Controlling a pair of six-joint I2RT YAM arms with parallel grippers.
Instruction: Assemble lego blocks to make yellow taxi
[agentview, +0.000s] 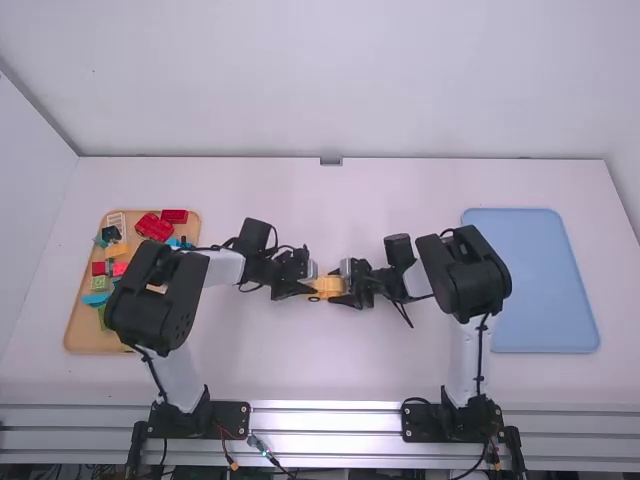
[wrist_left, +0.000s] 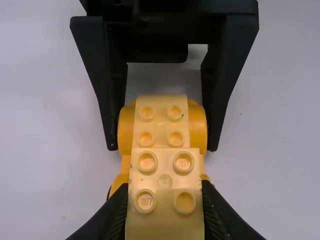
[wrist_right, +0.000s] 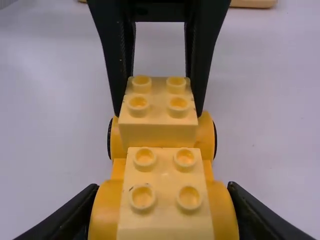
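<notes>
White tabletop (agentview: 330, 370) lies beneath as you, it seems, seat the studded yellow block (wrist_right: 159, 132), pinched by your left gripper (wrist_left: 165, 195), on the wheeled yellow base (wrist_right: 104, 212) your right gripper (wrist_right: 164, 187) clamps, so press it squarely home

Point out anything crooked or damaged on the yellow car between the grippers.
Nothing stands out. On the yellow car, the raised block at the left gripper lines up with the lower block at the right gripper, and no crack or chip shows.
</notes>
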